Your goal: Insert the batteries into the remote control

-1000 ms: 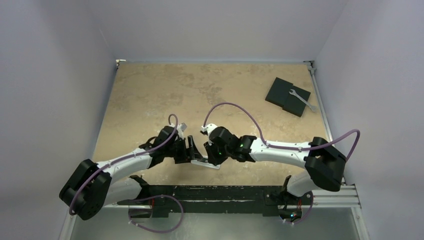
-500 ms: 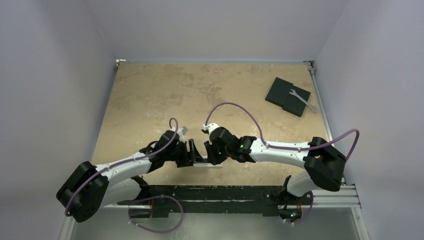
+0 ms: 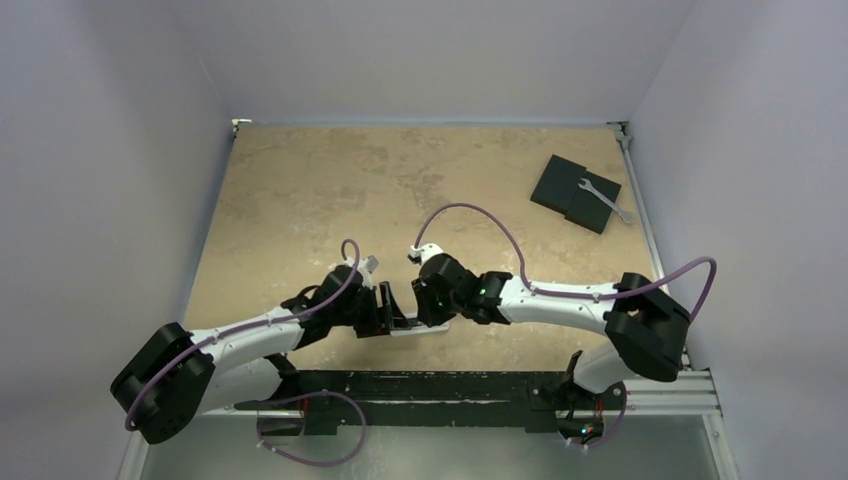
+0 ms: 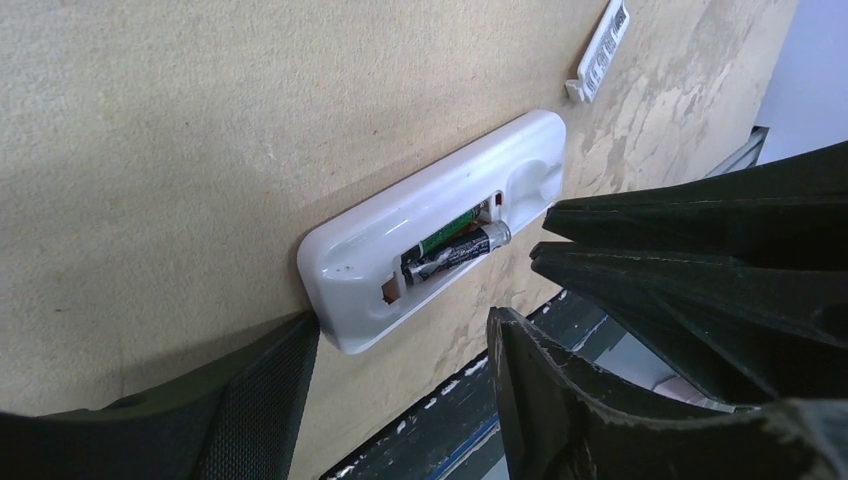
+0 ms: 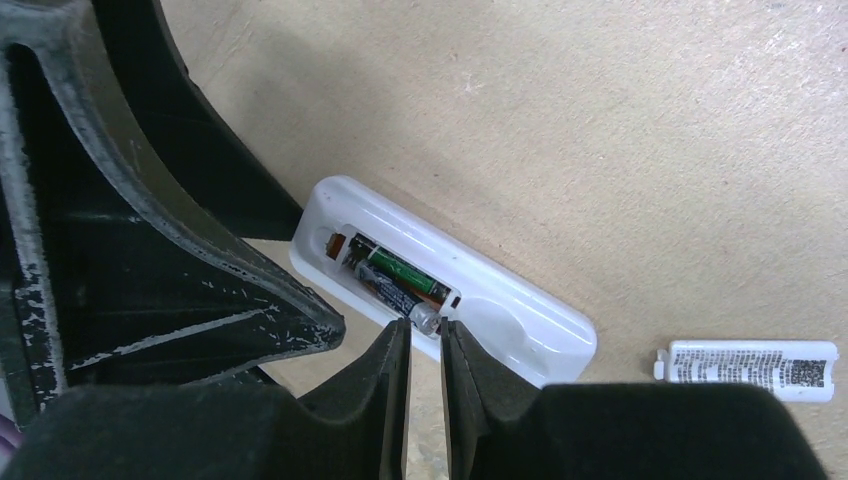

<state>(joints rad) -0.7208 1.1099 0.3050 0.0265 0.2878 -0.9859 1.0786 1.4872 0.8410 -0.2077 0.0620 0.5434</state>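
Two batteries (image 4: 455, 250) lie in the open bay on the back of the remote control (image 4: 420, 185), which rests face down on the table (image 4: 150, 150); the green-labelled battery (image 5: 395, 270) sits low in the bay; the dark battery (image 5: 398, 298) lies beside it with its metal end tipped up above the remote's rim; judged not yet seated.

Risks from here:
1. A slanted push on the raised end could lever the dark battery out of the remote rather than down into it; cause: contact on the tip only.
2. The remote may skid; cause: the left gripper (image 4: 400, 345) is open, its fingers spread to either side of the remote's short end, one just beside the corner, nothing clamped; the table's near edge runs close along the remote's long side.
3. Polarity is not readable in these views; a reversed cell would go unnoticed.

Right gripper (image 5: 425, 342): jaws drawn almost together, a slim slot between them; the dark battery's metal end sits at the mouth of that slot, directly over the remote's bay; cannot tell whether the tips pinch it, press it or merely stand against it.

Bay cover (image 5: 750, 367) lies loose on the table beyond the remote's other short end, apart from it; not yet fitted.
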